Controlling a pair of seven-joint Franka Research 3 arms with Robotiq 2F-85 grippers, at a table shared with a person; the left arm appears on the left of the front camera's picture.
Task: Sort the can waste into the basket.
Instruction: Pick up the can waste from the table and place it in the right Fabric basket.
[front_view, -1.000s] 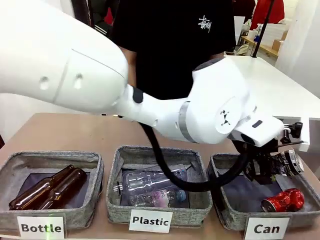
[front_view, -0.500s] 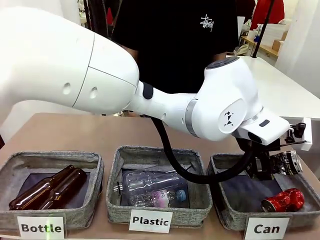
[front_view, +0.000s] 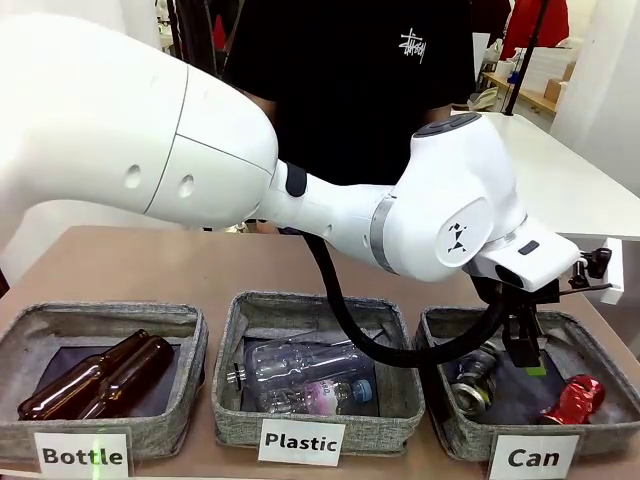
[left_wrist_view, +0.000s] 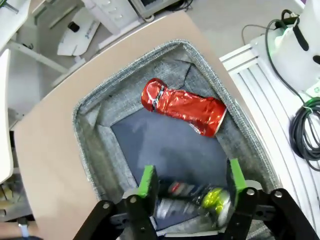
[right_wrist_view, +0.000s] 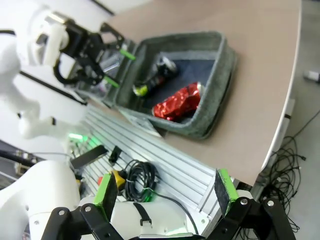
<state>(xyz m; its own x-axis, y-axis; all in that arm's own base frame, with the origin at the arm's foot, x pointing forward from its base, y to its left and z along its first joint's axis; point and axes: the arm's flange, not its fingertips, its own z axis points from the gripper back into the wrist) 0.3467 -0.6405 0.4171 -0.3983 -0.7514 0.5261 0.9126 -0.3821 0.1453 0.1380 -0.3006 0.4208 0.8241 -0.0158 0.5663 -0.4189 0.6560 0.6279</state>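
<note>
Hovering over the basket (front_view: 440, 330), the left gripper (left_wrist_view: 190, 181) gapes wide, holding nothing. Dark can (front_view: 474, 378) and red can (front_view: 573, 398) lie inside. The right gripper (right_wrist_view: 164, 192) gapes empty too.

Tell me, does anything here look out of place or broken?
Nothing is misplaced. The red can and dark can are crumpled, as waste would be, and both lie in the Can basket. The left gripper hangs open above them.

Bright, even indoor light; soft shadows, wide-angle wrist distortion.

Two cans (right_wrist_view: 170, 90) in basket (right_wrist_view: 220, 75) — right gripper (right_wrist_view: 165, 192) agape
</note>
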